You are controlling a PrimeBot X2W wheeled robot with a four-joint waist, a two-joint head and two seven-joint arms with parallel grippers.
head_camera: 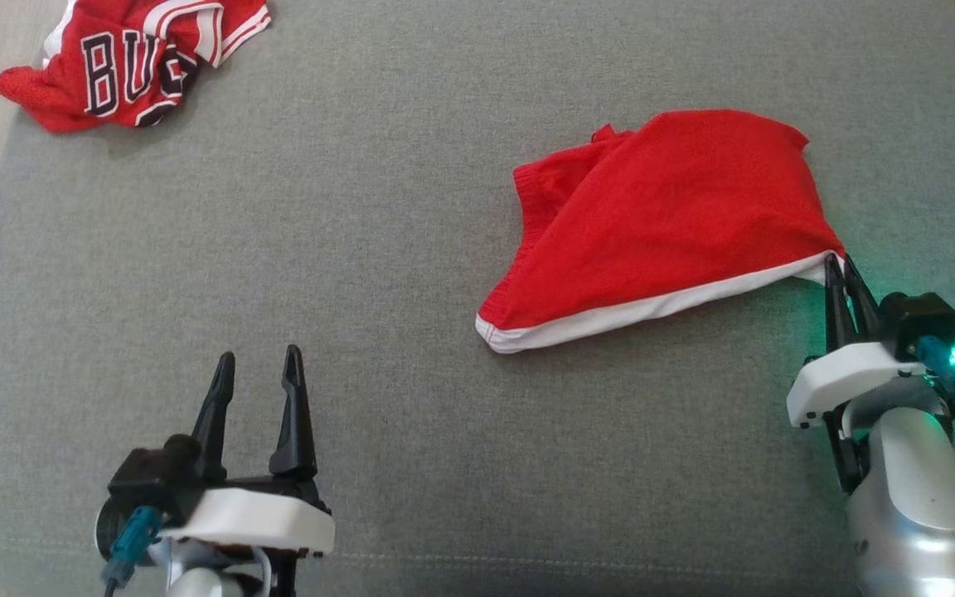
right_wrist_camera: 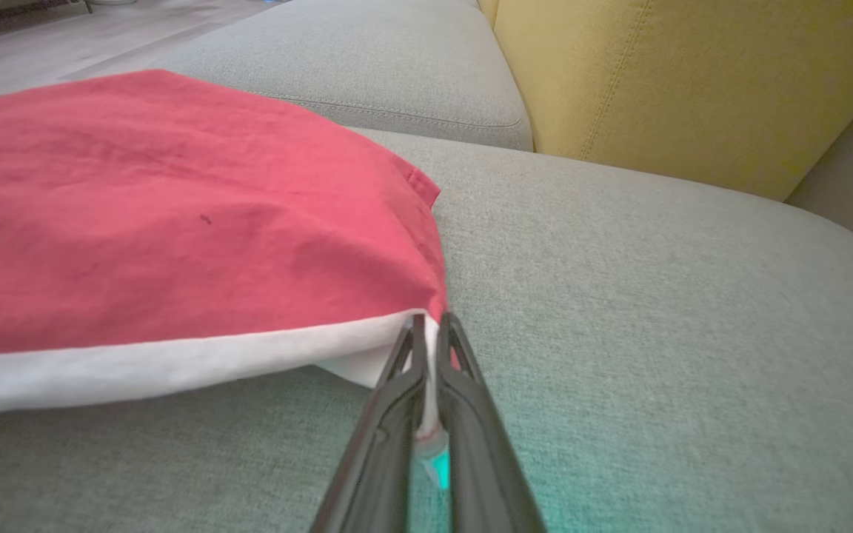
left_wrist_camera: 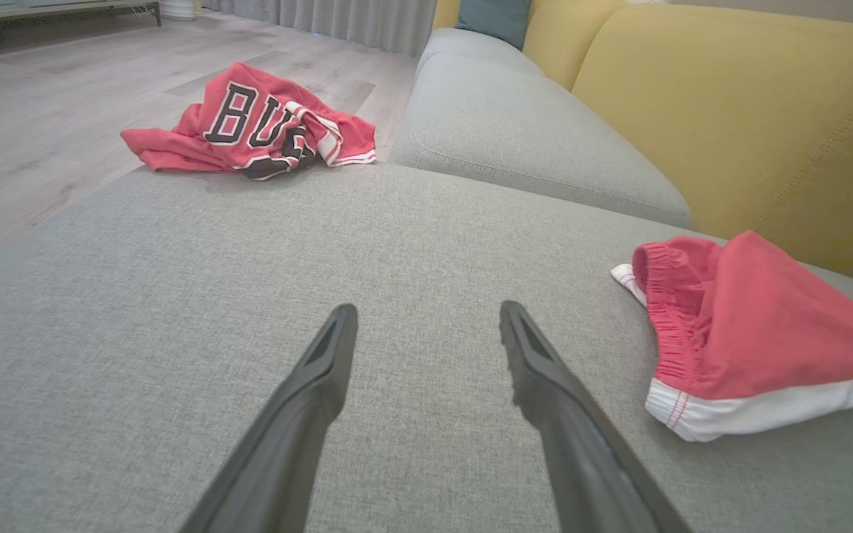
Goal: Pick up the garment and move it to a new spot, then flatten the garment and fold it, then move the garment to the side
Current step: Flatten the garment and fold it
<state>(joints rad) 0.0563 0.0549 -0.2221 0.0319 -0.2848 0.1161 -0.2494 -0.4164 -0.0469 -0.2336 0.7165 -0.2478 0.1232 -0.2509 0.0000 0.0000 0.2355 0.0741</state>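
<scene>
The garment [head_camera: 676, 215] is a pair of red shorts with a white hem, lying on the grey sofa cushion [head_camera: 411, 274] at centre right. My right gripper [head_camera: 837, 264] is shut on its near right hem corner, and that corner is lifted a little. In the right wrist view the white hem [right_wrist_camera: 175, 363] is pinched between the two fingertips of the gripper [right_wrist_camera: 430, 322]. My left gripper [head_camera: 258, 361] stands open at the lower left, well apart from the shorts, with nothing between its fingers. The left wrist view has the shorts [left_wrist_camera: 760, 333] at the right, past the spread fingers [left_wrist_camera: 323, 370].
A crumpled red jersey [head_camera: 133, 62] with black lettering lies at the cushion's far left corner, also the jersey [left_wrist_camera: 256, 126] in the left wrist view. A yellow backrest [left_wrist_camera: 752, 104] rises beyond the shorts. Wooden floor [left_wrist_camera: 41, 111] lies past the cushion's edge.
</scene>
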